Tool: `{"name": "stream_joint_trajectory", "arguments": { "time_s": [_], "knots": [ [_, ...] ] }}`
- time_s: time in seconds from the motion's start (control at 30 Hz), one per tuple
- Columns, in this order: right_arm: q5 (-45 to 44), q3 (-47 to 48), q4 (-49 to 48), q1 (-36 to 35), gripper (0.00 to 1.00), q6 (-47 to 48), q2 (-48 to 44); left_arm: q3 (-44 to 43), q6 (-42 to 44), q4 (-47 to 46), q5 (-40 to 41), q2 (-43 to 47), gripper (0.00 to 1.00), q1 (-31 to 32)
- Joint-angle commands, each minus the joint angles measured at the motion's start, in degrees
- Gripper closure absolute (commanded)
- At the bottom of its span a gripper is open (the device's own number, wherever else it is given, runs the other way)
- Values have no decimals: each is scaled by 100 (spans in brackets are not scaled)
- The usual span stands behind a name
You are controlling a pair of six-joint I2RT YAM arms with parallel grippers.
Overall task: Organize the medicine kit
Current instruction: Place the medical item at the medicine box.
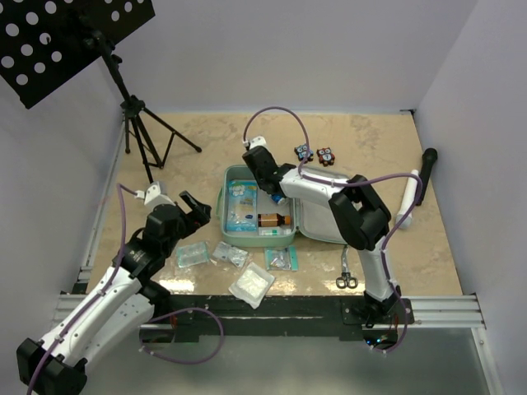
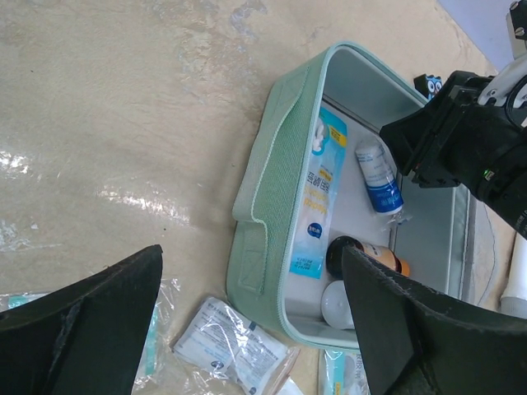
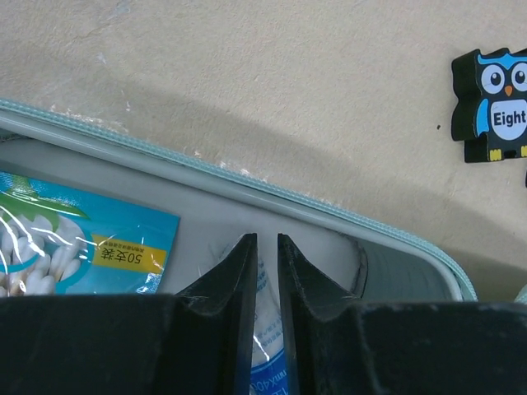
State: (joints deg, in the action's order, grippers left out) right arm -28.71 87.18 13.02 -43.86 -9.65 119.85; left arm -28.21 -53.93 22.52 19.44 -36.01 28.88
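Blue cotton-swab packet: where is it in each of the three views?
Top external: blue packet, in the left side of the open medicine kit.
Left wrist: centre, along the kit wall nearest the camera.
Right wrist: lower left, inside the kit.
Shared landmark: the kit's mint-green rim.

Overhead rear view plus close wrist views, all on medicine kit (image 2: 268, 197)
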Motion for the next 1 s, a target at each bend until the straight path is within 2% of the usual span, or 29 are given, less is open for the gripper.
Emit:
{"name": "stream_joint_trajectory", "arguments": {
  "time_s": [0.0, 0.17, 0.43, 0.6, 0.8, 0.97],
  "knots": [
    [198, -191, -1, -9, 81, -116, -269, 52, 155, -327, -90, -99, 6, -32],
    [506, -534, 52, -132, 83, -46, -498, 105, 155, -468, -177, -187, 6, -32],
    [524, -1369, -237, -492, 85, -64, -1340, 114, 164, -521, -248, -301, 7, -32],
    [349, -1432, -264, -624, 83, -168, -1640, 140, 138, -582, -318, -363, 7, -32],
    [-64, -1011, -89, -519, 80, -178, -1123, 122, 129, -521, -345, -328, 8, -32],
    [154, -782, -203, -396, 81, -90, -718, 87, 146, -416, -283, -205, 8, -32]
  ]
}}
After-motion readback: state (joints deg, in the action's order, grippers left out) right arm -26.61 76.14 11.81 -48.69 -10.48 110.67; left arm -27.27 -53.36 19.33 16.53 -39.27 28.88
